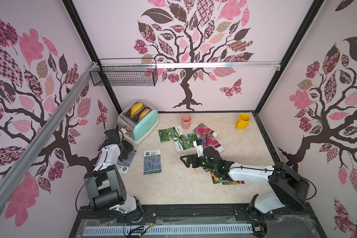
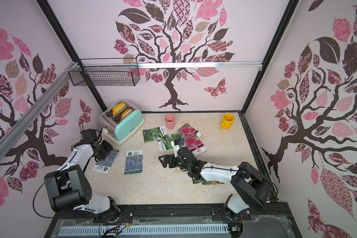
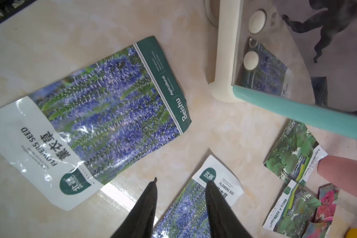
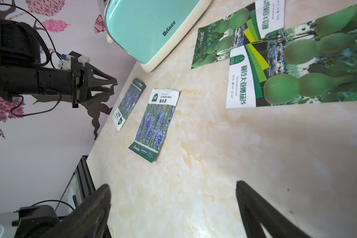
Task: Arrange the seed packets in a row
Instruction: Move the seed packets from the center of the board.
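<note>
A lavender seed packet (image 3: 103,107) printed "FLOWERS SEED" and "Beishu" lies on the worktop (image 3: 225,127) near a mint "Belinee" toaster (image 4: 148,26). The left pincer (image 3: 181,180) is slightly spread and empty; the right pincer (image 4: 173,184) gapes wide near the gourd seed packets (image 4: 297,72).

Kitchenware on a marble-look table (image 1: 183,189)
In both top views a mint toaster (image 1: 146,123) with two toast slices (image 1: 136,108) stands left of centre; a pink cup (image 1: 186,121) sits near its right, a yellow mug (image 1: 243,121) further right, and a black wire basket (image 1: 124,75) hangs on the wall at upper left.
</note>
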Robot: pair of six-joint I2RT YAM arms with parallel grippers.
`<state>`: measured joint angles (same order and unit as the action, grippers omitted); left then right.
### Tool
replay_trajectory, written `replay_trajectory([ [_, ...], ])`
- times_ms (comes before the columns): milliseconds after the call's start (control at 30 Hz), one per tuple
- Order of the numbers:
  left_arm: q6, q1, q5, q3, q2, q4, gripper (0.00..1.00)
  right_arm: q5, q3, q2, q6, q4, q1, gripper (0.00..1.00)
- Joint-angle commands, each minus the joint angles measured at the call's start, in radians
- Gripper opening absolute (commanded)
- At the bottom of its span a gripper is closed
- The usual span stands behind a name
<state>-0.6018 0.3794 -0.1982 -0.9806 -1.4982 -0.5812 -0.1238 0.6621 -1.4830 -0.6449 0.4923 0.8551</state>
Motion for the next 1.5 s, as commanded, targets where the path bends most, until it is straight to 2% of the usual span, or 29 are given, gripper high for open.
replay_trajectory([
  [0,0.005,0.034,-0.064,0.029,-0.045,0.146,0.41,-0.035,-0.017,0.037,0.039,-0.023,-0.010,0.97],
  [300,0.061,0.033,0.014,-0.072,-0.275,0.027,0.38,-0.024,-0.087,0.144,0.051,-0.064,-0.038,0.97],
  [433,0.063,-0.012,0.017,-0.082,-0.334,-0.061,0.39,-0.060,-0.111,0.184,0.028,-0.066,-0.080,0.97],
  [567,0.035,-0.110,-0.014,-0.079,-0.360,-0.084,0.40,-0.051,-0.112,0.235,0.038,-0.105,-0.096,0.98],
  [800,-0.071,-0.259,-0.124,0.059,-0.312,0.054,0.40,-0.015,-0.120,0.294,0.063,-0.164,-0.110,0.98],
  [900,-0.113,-0.365,-0.136,0.094,-0.291,0.100,0.40,-0.011,-0.119,0.282,0.071,-0.171,-0.120,0.99],
  [1100,-0.214,-0.578,-0.189,0.057,-0.295,0.187,0.40,-0.019,-0.102,0.242,0.095,-0.197,-0.148,0.99],
  [1167,-0.214,-0.616,-0.191,0.025,-0.271,0.170,0.41,-0.025,-0.089,0.219,0.113,-0.214,-0.158,0.98],
  [1233,-0.201,-0.618,-0.185,0.012,-0.216,0.141,0.42,-0.034,-0.069,0.187,0.132,-0.232,-0.162,0.98],
  [1333,-0.120,-0.592,-0.091,-0.024,-0.120,0.022,0.45,-0.080,-0.020,0.111,0.152,-0.242,-0.162,0.98],
  [1467,-0.036,-0.491,-0.025,-0.037,-0.045,-0.079,0.48,-0.167,0.088,-0.031,0.166,-0.258,-0.162,0.96],
])
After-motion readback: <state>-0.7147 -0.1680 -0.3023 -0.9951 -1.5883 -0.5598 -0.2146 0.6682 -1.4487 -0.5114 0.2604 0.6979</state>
